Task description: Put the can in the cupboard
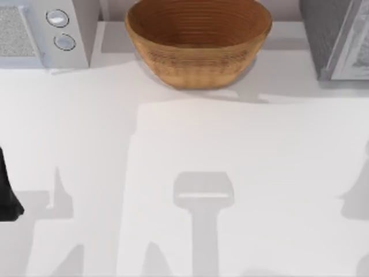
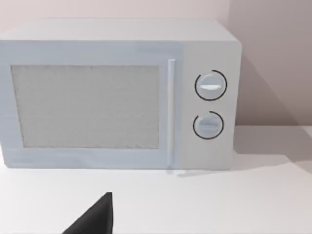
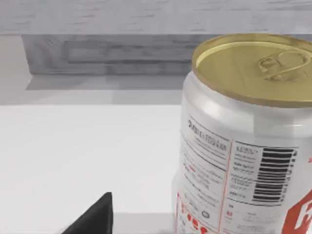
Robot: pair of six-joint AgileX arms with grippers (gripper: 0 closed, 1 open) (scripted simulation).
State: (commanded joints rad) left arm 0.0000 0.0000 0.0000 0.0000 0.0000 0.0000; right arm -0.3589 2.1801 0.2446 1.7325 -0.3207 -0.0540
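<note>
The can point(image 3: 246, 141) stands upright on the white table point(image 1: 190, 150), close in front of the right wrist camera, gold lid up with the pull tab showing, silver side with small print, a barcode and red lettering low down. One dark finger point(image 3: 92, 217) of the right gripper pokes into that same view, beside the can and apart from it, nothing clamped; whether the fingers are spread or closed I cannot tell. Behind the can, a grey wood-grained cupboard point(image 3: 112, 53) sits against the back, its lower edge running across the view. From above, that cupboard point(image 1: 337, 37) sits in the table's far right corner.

Over to the other side: the left arm point(image 1: 8, 193) is a dark shape at the table's left edge, parked. One dark finger point(image 2: 95, 219) shows in its wrist view, low over bare table, holding nothing, spread or closed I cannot tell. It faces a white microwave point(image 2: 117, 95), door closed, two round knobs at the side. From above the microwave point(image 1: 43, 32) sits far left at the back, and a brown woven basket point(image 1: 199, 43) stands between it and the cupboard, back centre
</note>
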